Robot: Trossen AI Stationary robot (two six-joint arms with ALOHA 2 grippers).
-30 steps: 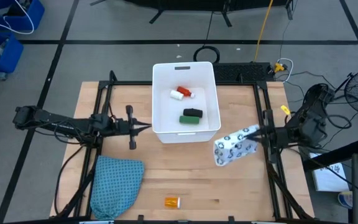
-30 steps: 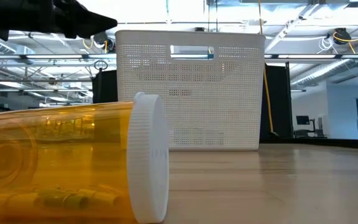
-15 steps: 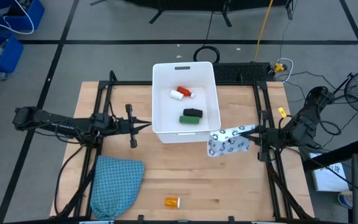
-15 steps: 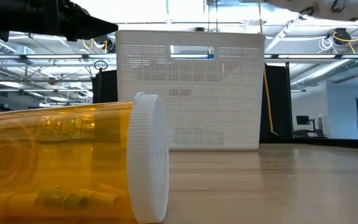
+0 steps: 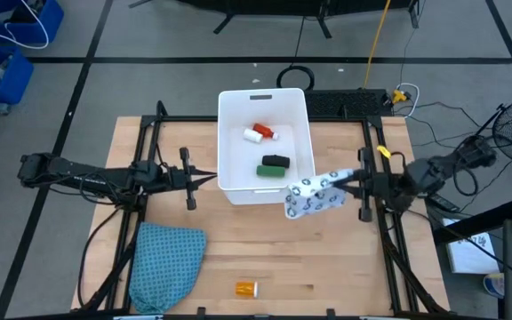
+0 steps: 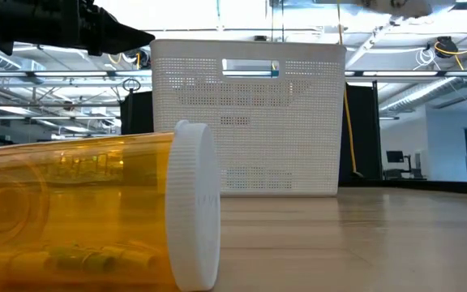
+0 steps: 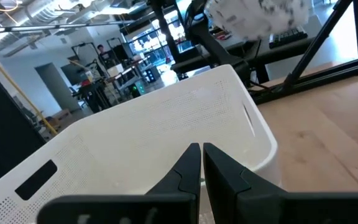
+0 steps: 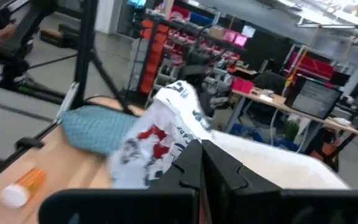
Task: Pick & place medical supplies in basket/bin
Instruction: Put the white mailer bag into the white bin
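while the white black-patterned packet (image 5: 310,197) hangs clamped in the right gripper (image 5: 343,183) jaws, its long axis runs toward the white bin (image 5: 266,147), overlapping the near right corner; the left gripper (image 5: 212,180), jaws together, waits beside the bin's left wall.

My right arm reaches in level from the right side, elbow bent, its tool (image 5: 338,182) clamped tight on the packet it carries, fingers pressed together. My left arm stretches straight in from the left side, level and well above the table, its tool (image 5: 212,180) with both fingers closed against each other, gripping nothing.
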